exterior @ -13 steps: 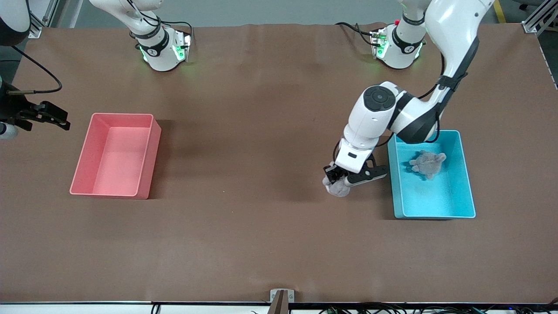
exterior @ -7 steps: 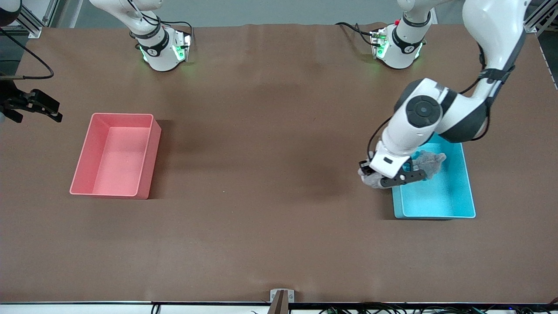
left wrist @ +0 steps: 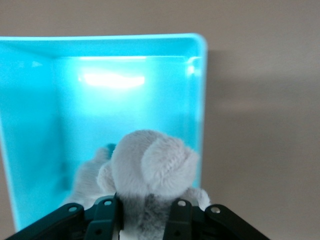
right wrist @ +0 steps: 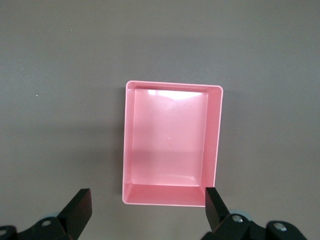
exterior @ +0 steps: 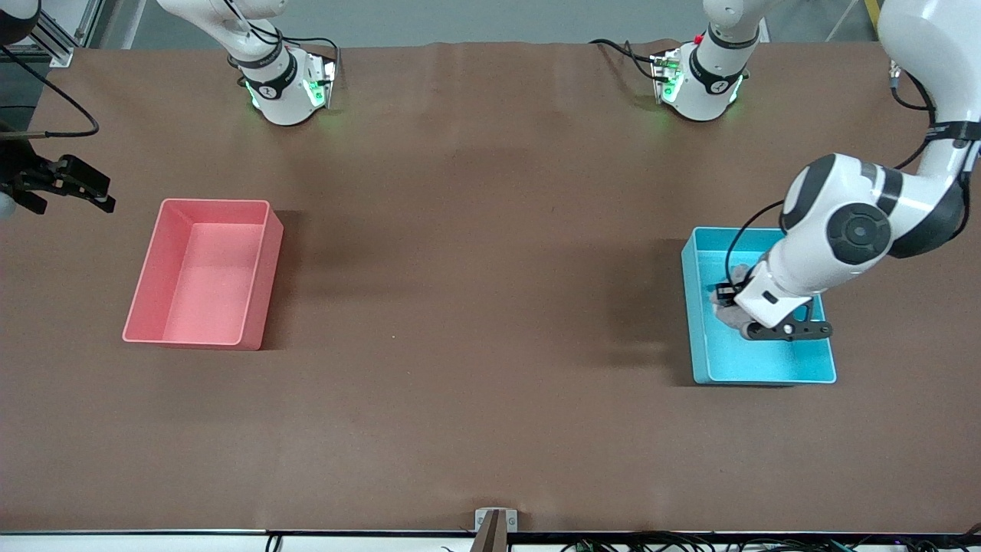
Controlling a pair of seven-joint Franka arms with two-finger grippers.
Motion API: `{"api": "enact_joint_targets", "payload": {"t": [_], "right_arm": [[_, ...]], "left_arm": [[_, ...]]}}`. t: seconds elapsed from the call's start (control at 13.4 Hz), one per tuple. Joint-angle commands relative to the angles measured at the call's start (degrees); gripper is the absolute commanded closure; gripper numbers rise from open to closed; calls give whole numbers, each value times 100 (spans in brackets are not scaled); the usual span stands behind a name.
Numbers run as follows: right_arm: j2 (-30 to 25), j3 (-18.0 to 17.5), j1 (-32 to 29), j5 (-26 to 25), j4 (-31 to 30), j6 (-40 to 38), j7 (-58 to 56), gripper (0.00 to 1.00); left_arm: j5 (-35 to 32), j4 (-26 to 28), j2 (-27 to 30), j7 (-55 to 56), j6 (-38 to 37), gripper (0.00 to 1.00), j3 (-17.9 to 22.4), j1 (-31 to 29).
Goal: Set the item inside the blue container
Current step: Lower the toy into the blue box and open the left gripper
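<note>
The blue container (exterior: pixel 766 377) stands near the left arm's end of the table. My left gripper (exterior: pixel 728 300) hangs over its inside, shut on the item, a grey plush toy (exterior: pixel 723 313). In the left wrist view the plush toy (left wrist: pixel 152 165) bulges out between the black fingers (left wrist: pixel 104 216) above the container's floor (left wrist: pixel 125 100). A second grey plush piece (left wrist: pixel 87 177) lies in the container right beside it, mostly hidden by the arm in the front view. My right gripper (exterior: pixel 69 188) waits open in the air near the pink bin, with nothing between its fingers.
A pink bin (exterior: pixel 138 291) of the same shape stands empty near the right arm's end of the table; the right wrist view looks down on the pink bin (right wrist: pixel 215 140). The two arm bases (exterior: pixel 287 92) stand along the table's edge farthest from the front camera.
My left gripper has carried the grey plush toy from over the bare table beside the blue container to over its inside. The right gripper has shifted only slightly.
</note>
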State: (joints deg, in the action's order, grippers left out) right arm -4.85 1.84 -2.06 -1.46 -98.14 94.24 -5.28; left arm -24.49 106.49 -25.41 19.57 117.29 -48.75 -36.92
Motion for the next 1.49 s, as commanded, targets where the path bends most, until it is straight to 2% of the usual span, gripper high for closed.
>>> {"api": "enact_joint_targets", "payload": {"t": [0.0,0.15,0.45,0.67,1.04,1.12,1.19,1.27,1.34,1.42], "right_arm": [[-174,-43,-76,128,-170,-89,-79,0],[-174,-43,-76,129,-170,-107,-79,0],[-174,-43,-76,129,-170,-108,-96,0],[-174,-43,-76,120,-170,-116,-105,0],[-182,-43,-93,111,-170,-239,-114,0],[-183,-34,-93,111,-170,-248,-114,0],[-183,-43,-93,111,-170,-257,-114,0],[-183,-43,-93,111,-161,-257,-114,0],[-183,-43,-93,111,-161,-257,-105,0],[-183,-43,-93,111,-161,-248,-105,0]], "left_arm": [[-187,-197,-401,-610,13,66,40,-228],[-608,-400,-727,-998,13,66,242,-220],[-1233,-725,-1325,-1017,22,66,339,-220],[-1365,-831,-1545,-1026,135,65,410,-202],[-1383,-831,-1590,-1017,224,59,418,-184],[-1383,-831,-1590,-1017,250,55,419,-184],[-1383,-831,-1590,-1026,250,44,419,-184],[-1374,-823,-1564,-1017,250,15,419,-184],[-1374,-814,-1520,-999,233,0,410,-193],[-1374,-805,-1459,-982,163,0,401,-193]]}}
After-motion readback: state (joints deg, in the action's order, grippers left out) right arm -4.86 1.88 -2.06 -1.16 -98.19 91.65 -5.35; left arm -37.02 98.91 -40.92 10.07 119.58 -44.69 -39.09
